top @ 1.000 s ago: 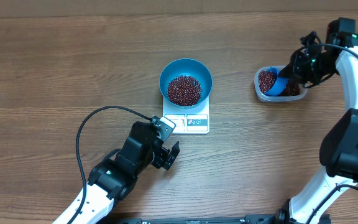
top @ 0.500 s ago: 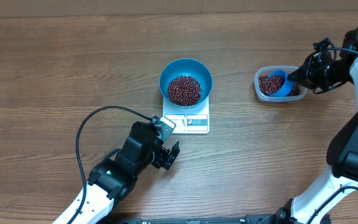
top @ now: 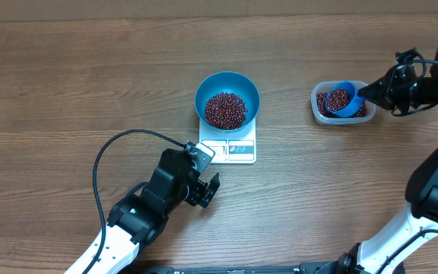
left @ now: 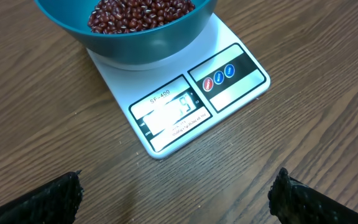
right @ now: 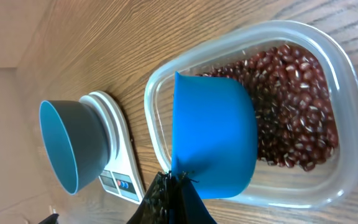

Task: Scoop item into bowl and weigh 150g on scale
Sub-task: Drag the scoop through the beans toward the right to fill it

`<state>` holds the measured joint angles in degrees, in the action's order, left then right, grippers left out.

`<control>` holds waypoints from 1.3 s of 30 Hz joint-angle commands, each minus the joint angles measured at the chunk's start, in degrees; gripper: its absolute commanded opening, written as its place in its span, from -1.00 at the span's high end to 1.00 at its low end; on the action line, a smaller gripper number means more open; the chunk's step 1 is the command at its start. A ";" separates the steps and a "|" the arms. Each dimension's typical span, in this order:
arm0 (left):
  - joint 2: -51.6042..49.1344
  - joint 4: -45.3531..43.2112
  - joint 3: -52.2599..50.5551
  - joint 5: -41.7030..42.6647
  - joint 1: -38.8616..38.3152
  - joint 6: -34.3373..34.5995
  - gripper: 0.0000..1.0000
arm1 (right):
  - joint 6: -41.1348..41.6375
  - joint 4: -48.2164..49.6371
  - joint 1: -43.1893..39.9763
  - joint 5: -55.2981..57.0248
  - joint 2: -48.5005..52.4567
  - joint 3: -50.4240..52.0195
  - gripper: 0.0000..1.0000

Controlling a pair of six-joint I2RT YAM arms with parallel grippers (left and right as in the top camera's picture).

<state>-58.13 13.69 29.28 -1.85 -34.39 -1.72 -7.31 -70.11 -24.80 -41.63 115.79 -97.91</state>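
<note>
The blue bowl [top: 201,93] sits on the white scale [top: 229,150] with a heap of dark red beans [top: 226,109] in it. My right gripper [top: 367,92] is shut on the handle of a small blue scoop [top: 351,108], which hangs level over the clear tub [top: 317,109] with beans [top: 338,98] inside it. In the right wrist view the scoop's underside [right: 213,143] covers part of the tub's beans [right: 294,106], and my right gripper [right: 176,183] pinches its handle. My left gripper [top: 207,190] stands open in front of the scale [left: 229,87], with only bare wood between its fingertips [left: 67,194].
The scale's lit display [left: 169,112] faces my left wrist camera, with its digits washed out. The left arm's black cable [top: 120,141] loops over the wood to the left of the scale. The table's far edge [top: 219,17] runs along the top.
My right gripper has drawn back to the right and turned the scoop from tilted down in the tub to level, now with beans in it. The left arm has not moved.
</note>
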 commanded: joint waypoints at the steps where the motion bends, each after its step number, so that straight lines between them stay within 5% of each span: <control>1: 0.48 -0.20 -0.26 0.85 0.31 -0.90 -0.99 | -2.23 -0.85 -1.64 -4.61 -0.46 0.09 0.93; 39: 0.48 -0.20 -0.26 0.85 0.31 -0.90 -0.99 | -9.51 -7.17 -4.57 -18.93 -0.48 0.02 0.93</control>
<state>-58.13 13.69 29.28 -1.87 -34.39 -1.72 -15.31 -77.19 -29.26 -56.29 115.79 -97.89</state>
